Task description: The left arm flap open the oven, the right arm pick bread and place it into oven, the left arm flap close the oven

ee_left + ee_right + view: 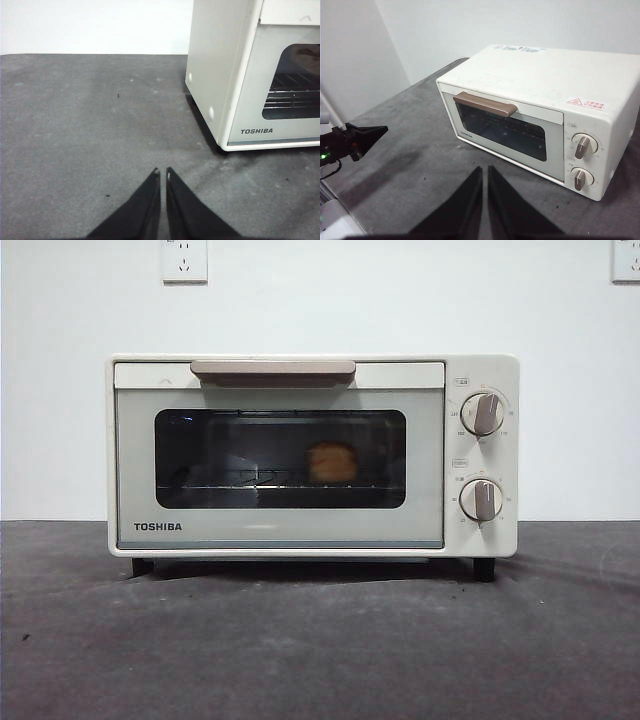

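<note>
left gripper (161,172): jaws nearly together, empty, over table beside oven (280,530) | right gripper (484,169): same, empty | oven: door shut, rigid, take by handle (272,370) | bread (332,462): on rack, probably soft, light

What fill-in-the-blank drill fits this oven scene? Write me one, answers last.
1. The oven door is ____.
2. The bread sits ____ the oven, on the wire rack.
3. The left gripper and right gripper both hold ____.
4. On its front, the oven has ____ knobs.

Answers: shut; inside; nothing; two
</note>
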{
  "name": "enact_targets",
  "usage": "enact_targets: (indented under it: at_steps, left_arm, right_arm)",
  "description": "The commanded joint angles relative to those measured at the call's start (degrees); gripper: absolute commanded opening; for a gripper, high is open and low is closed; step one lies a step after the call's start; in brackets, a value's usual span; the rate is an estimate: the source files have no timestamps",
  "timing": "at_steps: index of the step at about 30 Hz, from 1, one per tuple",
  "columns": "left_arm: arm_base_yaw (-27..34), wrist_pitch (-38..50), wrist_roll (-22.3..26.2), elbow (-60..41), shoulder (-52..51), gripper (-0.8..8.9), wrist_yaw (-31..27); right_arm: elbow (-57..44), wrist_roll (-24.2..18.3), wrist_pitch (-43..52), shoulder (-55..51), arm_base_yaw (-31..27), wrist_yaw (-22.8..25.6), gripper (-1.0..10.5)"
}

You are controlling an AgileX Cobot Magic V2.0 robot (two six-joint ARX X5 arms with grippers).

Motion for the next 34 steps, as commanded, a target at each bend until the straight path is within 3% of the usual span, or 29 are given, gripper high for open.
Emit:
enact_targets:
  at_steps: [1, 20, 25, 31, 34]
  left_arm:
    - [0.11, -0.39, 0.92, -1.18, -0.07, 0.29, -0.31]
    - [0.11, -0.39, 0.92, -1.18, -0.07, 0.29, -0.28]
    - [0.11, -0.39, 0.92, -1.18, -0.07, 0.29, -0.31]
    - [0.11, -0.37, 0.92, -1.18, -0.07, 0.29, -0.31]
    - [0.11, -0.37, 0.92, -1.18, -0.07, 0.29, -0.31]
  right_arm:
    - [0.94, -0.31, 0.61, 0.17, 0.35, 0.04, 0.1]
    - [0.39, -0.52, 1.09, -0.79, -1.46, 0.11, 0.1]
    - [-9.01, -1.68, 11.30, -5.57, -11.54, 0.31, 0.1]
    - [-27.54, -9.90, 26.51, -13.44, -28.02, 0.37, 0.1]
    - [-34.36, -11.50, 29.35, -16.22, -34.62, -1.18, 0.1]
